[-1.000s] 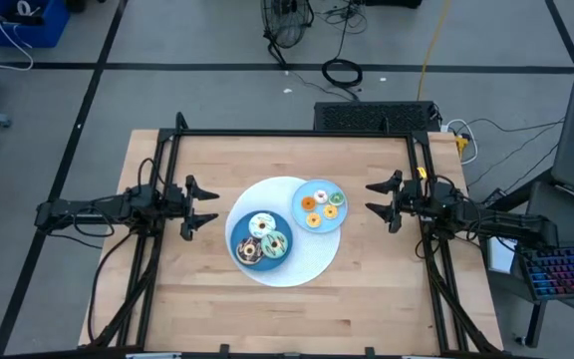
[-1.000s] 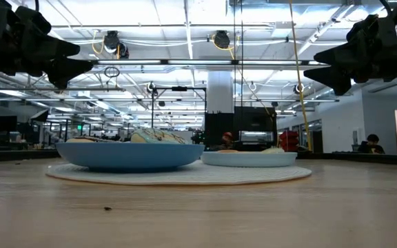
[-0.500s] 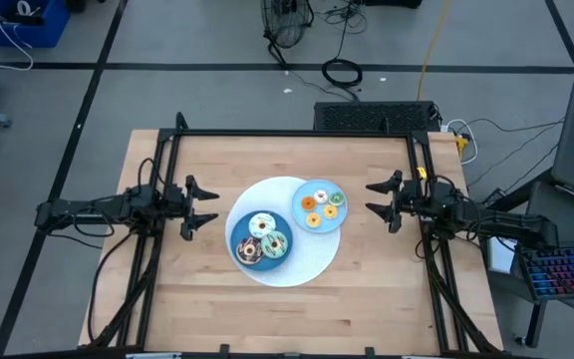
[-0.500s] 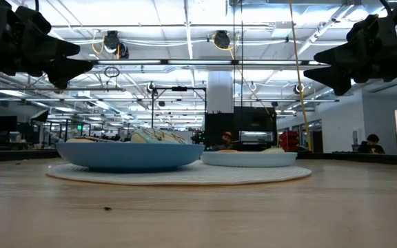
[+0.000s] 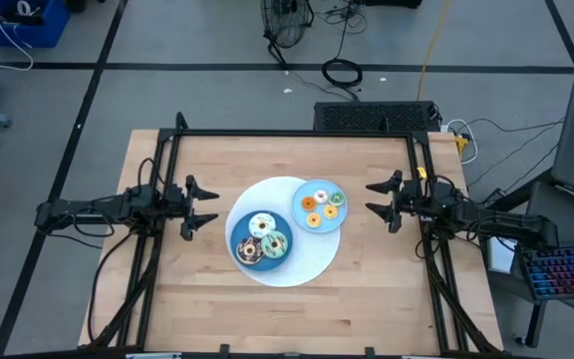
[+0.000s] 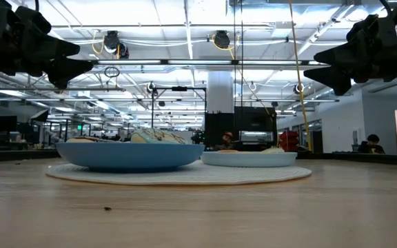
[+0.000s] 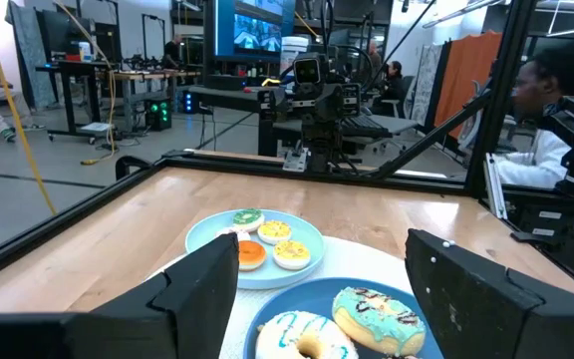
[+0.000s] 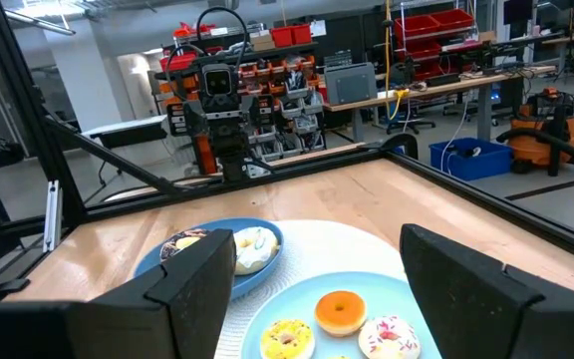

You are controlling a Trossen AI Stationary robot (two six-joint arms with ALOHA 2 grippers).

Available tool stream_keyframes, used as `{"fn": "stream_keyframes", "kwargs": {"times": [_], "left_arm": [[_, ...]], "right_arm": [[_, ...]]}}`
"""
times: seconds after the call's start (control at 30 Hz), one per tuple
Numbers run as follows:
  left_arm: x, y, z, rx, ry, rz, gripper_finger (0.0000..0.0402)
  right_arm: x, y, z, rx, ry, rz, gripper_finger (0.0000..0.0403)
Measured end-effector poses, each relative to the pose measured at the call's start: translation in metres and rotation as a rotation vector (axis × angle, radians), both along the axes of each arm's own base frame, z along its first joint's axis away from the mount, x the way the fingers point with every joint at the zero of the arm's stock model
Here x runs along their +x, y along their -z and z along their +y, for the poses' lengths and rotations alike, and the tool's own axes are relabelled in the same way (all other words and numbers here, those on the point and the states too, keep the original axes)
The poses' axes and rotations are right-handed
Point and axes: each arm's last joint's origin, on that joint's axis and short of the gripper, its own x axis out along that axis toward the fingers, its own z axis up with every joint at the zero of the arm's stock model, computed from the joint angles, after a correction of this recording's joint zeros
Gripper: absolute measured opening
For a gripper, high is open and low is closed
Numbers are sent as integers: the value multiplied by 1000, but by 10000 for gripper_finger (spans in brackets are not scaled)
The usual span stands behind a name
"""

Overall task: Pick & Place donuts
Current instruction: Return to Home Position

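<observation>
Left gripper [image 5: 214,207]: raised off the wooden table [image 5: 367,289] on its left side, fingers spread wide, nothing between them, aimed at the plates. Right gripper [image 5: 370,197]: opposite it on the right side, also lifted, fingers apart and empty.

Between the two and clear of both: a round white mat [image 5: 292,271] with two plates just beside each other.

On the dark blue plate [image 5: 233,237], the one nearer the left gripper: three larger donuts packed close together, namely a white-iced donut [image 5: 262,223], a green-iced donut [image 5: 275,243] and a chocolate-brown donut [image 5: 248,251].

On the light blue plate [image 5: 304,221], nearer the right gripper: five small donuts lying flat in a loose cluster, among them a small orange donut [image 7: 250,254], a small yellow donut [image 7: 274,229], a small green donut [image 7: 247,216] and a small pink donut [image 8: 387,334].

Beyond the table edge, in the left wrist view: a seated person [image 7: 556,100] in the room.
</observation>
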Motion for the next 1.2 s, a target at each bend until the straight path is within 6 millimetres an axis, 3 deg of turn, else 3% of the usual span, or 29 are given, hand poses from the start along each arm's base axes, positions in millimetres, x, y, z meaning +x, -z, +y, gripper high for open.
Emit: {"fn": "stream_keyframes", "kwargs": {"times": [1.2], "left_arm": [[0,0,0,0,0,0,282]], "right_arm": [[0,0,0,0,0,0,270]]}}
